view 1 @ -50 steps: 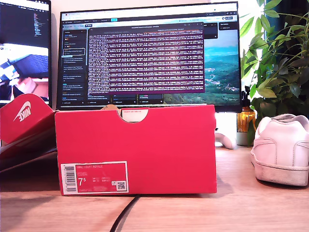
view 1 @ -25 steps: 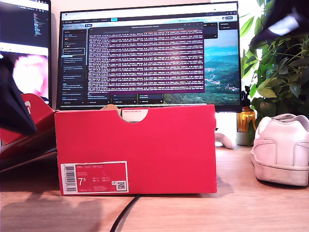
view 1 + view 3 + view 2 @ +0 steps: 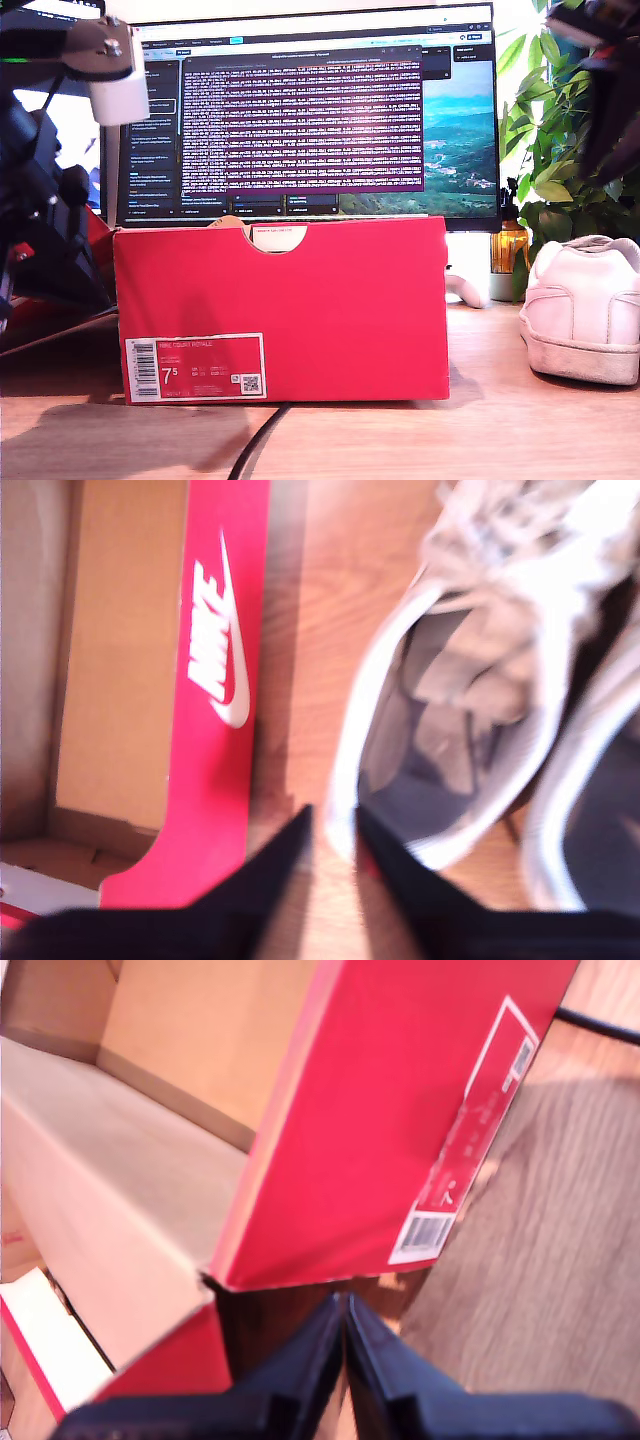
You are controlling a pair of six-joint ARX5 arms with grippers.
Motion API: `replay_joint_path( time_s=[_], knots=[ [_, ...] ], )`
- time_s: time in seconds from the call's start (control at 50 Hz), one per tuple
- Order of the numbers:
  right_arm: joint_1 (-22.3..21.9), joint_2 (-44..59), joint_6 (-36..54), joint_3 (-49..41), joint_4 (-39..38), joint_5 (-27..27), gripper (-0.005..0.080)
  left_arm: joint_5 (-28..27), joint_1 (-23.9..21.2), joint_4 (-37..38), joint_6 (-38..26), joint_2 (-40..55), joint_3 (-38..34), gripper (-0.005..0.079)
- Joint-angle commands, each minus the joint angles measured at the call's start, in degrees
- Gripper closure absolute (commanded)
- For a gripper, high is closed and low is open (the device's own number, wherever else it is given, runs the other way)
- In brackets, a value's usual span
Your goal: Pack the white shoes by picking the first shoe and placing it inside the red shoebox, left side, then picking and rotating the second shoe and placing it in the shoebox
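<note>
Red cardboard fills the middle of the exterior view: the red shoebox [image 3: 281, 310] stands on the wooden desk [image 3: 520, 430] with its labelled end toward the camera, a half-round notch cut in its top edge and a white barcode label [image 3: 196, 367] low toward the exterior view's left. A dark cable [image 3: 258, 444] runs out from under it toward the camera. Behind it stands a monitor [image 3: 310, 115] full of text, and a leafy plant [image 3: 565, 150] rises at the exterior view's right. One white shoe [image 3: 583, 310] rests on the desk at the exterior view's right, heel toward the camera, well apart from the box. My first gripper [image 3: 345, 1345] hangs just outside a corner of the box, above the desk, with its fingers pressed together and nothing between them; its view looks down the red labelled wall and into the bare brown interior. The first arm [image 3: 45, 190] is the dark mass at the exterior view's left, beside the box. My second gripper [image 3: 335, 855] hovers over the desk between the box's swoosh-printed side and the white shoes [image 3: 470, 700], which lie blurred with their openings up; its fingers stand slightly apart, one close to the nearer shoe's rim, gripping nothing that I can see. A dark blurred arm shows at the exterior view's top right.
</note>
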State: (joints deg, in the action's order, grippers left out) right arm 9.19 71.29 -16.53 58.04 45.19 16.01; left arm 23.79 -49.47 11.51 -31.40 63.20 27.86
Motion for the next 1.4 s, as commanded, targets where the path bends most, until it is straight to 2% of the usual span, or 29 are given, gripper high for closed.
replay_joint_path(
  time_s=[0.0, 0.22, 0.64, 0.72, 0.76, 0.86, 0.88, 0.98, 1.12, 1.2, 1.22, 1.38],
  knots=[
    [0.7, 1.9, -1.4, 0.9, -1.0, -0.1, 0.0471, 0.3, 0.2, -1.2, 0.4, 0.6, 0.6, 0.0761],
    [2.4, 8.0, -1.7, 0.9, -3.9, -0.1, 0.0371, 0.3, 1.1, -3.1, 0.3, 0.6, 0.6, 0.0761],
    [2.8, 19.3, -3.2, 0.9, -11.6, -0.3, 0.0386, 0.3, 1.1, -3.9, 0.3, 0.6, 0.6, 0.0761],
    [2.8, 21.1, -3.0, 0.9, -12.3, -0.3, 0.0446, 0.3, 1.1, -4.5, 0.3, 0.6, 0.6, 0.0761],
    [2.8, 21.7, -3.0, 0.9, -12.8, -0.3, 0.0506, 0.3, 1.1, -4.8, 0.3, 0.6, 0.6, 0.0761],
    [2.8, 22.1, -2.9, 0.9, -15.2, -0.4, 0.0781, 0.3, 1.1, -5.5, 0.3, 0.6, 0.6, 0.0761],
    [2.8, 22.1, -2.8, 0.9, -15.8, -0.4, 0.0757, 0.3, 1.1, -5.6, 0.3, 0.6, 0.6, 0.0761],
    [2.8, 22.0, -3.1, 2.3, -17.0, -0.9, 0.0765, 0.3, 1.1, -5.6, 0.3, 0.6, 0.6, 0.0761],
    [3.6, 22.0, -3.2, 7.7, -13.7, -1.2, 0.0765, 0.3, 1.1, -5.6, 0.3, 0.6, 0.6, 0.0761],
    [4.4, 22.0, -3.2, 11.9, -9.8, -1.4, 0.0765, 0.3, 1.1, -5.5, 0.3, 0.6, 0.6, 0.0761],
    [6.8, 22.0, -3.6, 19.5, -3.7, -1.7, 0.0765, 0.3, 1.1, -5.6, 0.3, 0.6, 0.6, 0.0761],
    [10.8, 22.0, -5.5, 26.4, 1.2, -1.7, 0.0765, 0.3, 1.1, -5.6, 0.3, 0.6, 0.6, 0.0761]
  ],
)
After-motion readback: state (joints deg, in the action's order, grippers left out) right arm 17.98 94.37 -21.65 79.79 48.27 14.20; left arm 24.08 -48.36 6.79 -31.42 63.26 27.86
